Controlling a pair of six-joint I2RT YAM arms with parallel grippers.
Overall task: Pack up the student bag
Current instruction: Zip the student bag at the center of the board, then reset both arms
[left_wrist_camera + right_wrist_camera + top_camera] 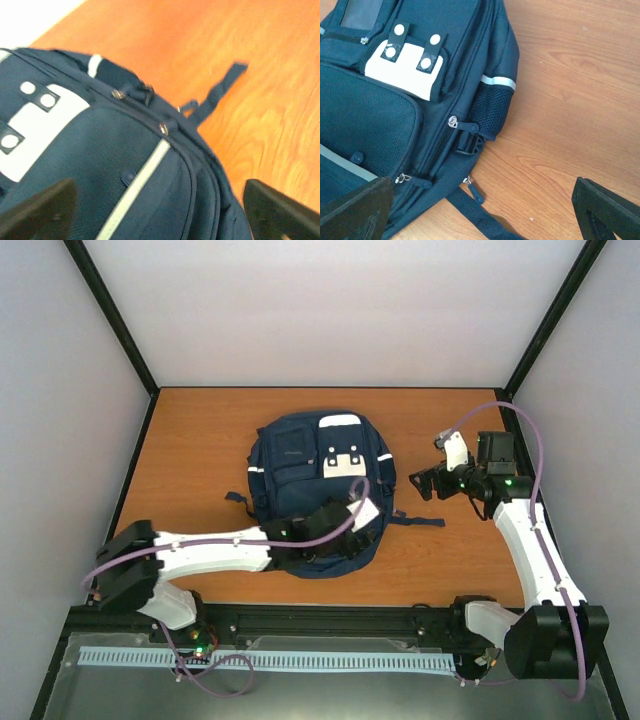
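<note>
Top external view has the student bag [300, 455] lying flat, front up, near the middle of the orange table [200, 440]. The left arm reaches across its near end. The left gripper [159, 197] hangs just over the fabric with its jaws spread, gripping nothing. The right gripper [482, 187], jaws wide apart and holding nothing, hovers over the bag's right edge and bare wood. Zip pulls [453, 121] lie along seams that look closed, though the left wrist view is blurred. Whatever the bag holds is hidden. A mesh side pocket [492, 107] sits just below a white stripe [497, 81].
</note>
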